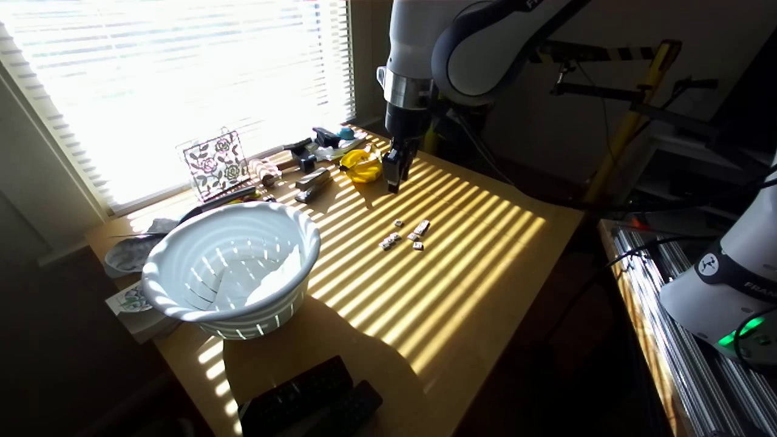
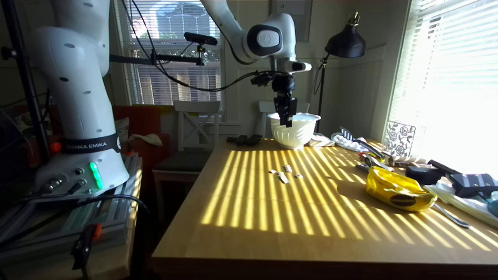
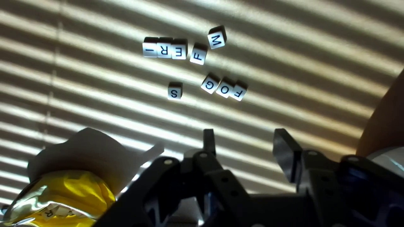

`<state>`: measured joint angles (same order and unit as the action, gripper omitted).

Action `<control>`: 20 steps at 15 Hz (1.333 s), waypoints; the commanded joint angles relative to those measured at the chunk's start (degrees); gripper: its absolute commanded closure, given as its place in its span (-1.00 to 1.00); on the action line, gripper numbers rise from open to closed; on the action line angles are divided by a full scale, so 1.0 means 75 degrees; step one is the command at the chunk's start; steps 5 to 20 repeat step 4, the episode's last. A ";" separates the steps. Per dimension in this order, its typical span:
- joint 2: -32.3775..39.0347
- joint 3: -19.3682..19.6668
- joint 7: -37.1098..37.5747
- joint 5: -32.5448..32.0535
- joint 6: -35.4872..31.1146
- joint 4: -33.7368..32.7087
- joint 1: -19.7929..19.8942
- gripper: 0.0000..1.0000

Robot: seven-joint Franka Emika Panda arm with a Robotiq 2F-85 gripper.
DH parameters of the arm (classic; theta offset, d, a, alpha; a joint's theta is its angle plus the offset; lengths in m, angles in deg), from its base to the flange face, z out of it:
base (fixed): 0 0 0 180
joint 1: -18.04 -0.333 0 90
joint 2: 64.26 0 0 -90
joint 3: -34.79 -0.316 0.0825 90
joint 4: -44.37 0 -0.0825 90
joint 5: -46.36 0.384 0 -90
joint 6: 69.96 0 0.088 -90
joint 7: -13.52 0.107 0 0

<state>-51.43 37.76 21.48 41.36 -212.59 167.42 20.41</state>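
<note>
My gripper [image 3: 244, 138] is open with nothing between its fingers. It hangs above the wooden table [image 1: 485, 267] and also shows in both exterior views [image 1: 394, 182] [image 2: 288, 120]. Small white letter tiles lie on the table ahead of the fingers in the wrist view. The tiles I, R and E [image 3: 164, 49] stand in a row beside an F tile [image 3: 198, 57]. A tile reading M or W [image 3: 216, 39] and an S tile [image 3: 174, 92] lie apart. The tiles G, O and F [image 3: 224, 89] form a slanted row. A yellow bag [image 3: 82, 187] holds more tiles.
A white slotted bowl [image 1: 255, 328] stands on the table, with dark remotes [image 1: 297, 391] nearby. Along the window side are a stapler [image 1: 312, 184], a floral-patterned holder [image 1: 215, 164], black items [image 2: 424, 175] and the yellow bag [image 2: 400, 190]. A black lamp [image 2: 345, 42] stands behind.
</note>
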 commanded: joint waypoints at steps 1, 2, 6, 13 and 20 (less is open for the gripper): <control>-0.0040 0.0050 0.0013 0.0022 0.0058 -0.0004 -0.0058 -0.65; -0.0053 0.0049 0.0020 0.0020 0.0067 -0.0009 -0.0063 -0.30; -0.0034 0.0052 0.0019 0.0020 0.0067 -0.0012 -0.0063 -0.56; -0.0034 0.0052 0.0019 0.0020 0.0067 -0.0012 -0.0063 -0.56; -0.0034 0.0052 0.0019 0.0020 0.0067 -0.0012 -0.0063 -0.56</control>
